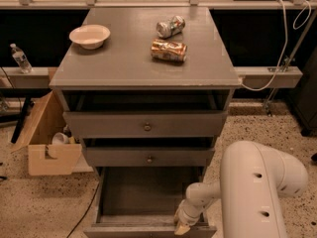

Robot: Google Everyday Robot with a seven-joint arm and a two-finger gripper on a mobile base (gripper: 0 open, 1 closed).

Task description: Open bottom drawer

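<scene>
The grey drawer cabinet (148,68) stands in the middle of the view. Its bottom drawer (143,202) is pulled far out toward me, its empty inside showing; its front panel (129,230) lies at the lower edge of the view and its knob is out of view. My white arm (257,187) comes in from the lower right. My gripper (182,226) is at the right part of the drawer's front edge, low in the view.
The top drawer (147,124) and middle drawer (149,157) stand slightly out. A white bowl (89,35) and two crushed cans (169,50) (170,26) lie on top. A cardboard box (49,138) sits left, a water bottle (20,58) on the ledge, cables at right.
</scene>
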